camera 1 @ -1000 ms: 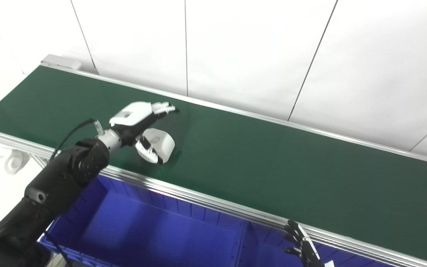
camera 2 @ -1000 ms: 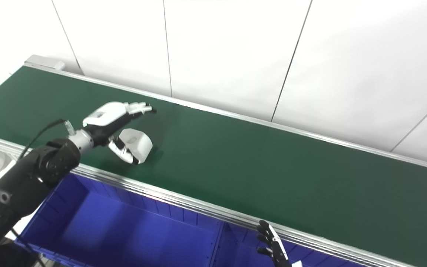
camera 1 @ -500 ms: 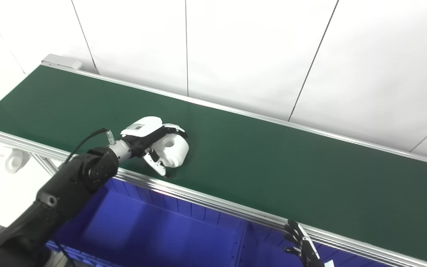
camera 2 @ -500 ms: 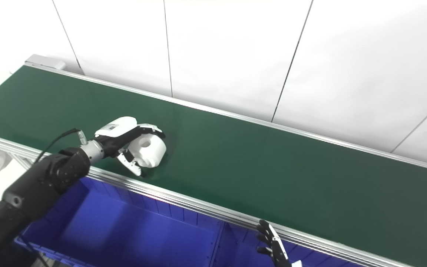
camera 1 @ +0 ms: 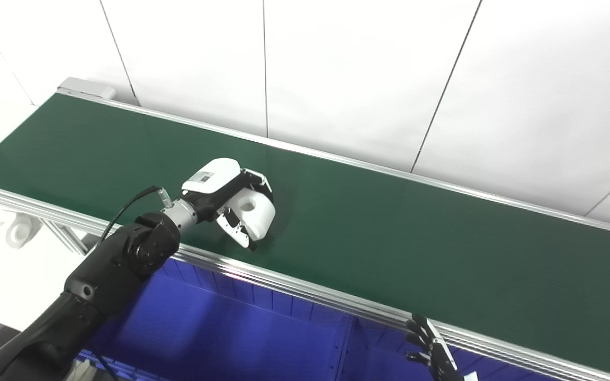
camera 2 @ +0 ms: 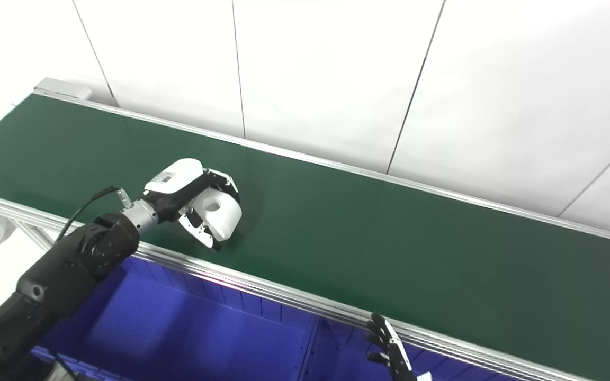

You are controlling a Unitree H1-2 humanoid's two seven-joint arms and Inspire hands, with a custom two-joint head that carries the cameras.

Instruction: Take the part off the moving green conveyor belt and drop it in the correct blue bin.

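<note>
The white part (camera 1: pixel 254 210) sits clasped between the left hand (camera 1: pixel 225 196) fingers (camera 1: pixel 236 233).

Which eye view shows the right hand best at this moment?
Both about equally: the right hand sits just as far from the bottom edge in each, fingers apart, holding nothing. The right eye view shows the same hand further left, cut off just as much by the frame.

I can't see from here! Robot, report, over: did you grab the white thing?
Left hand shut on white part, over the belt. Right hand open, waiting low. Blue bin below, nothing in the way.
</note>
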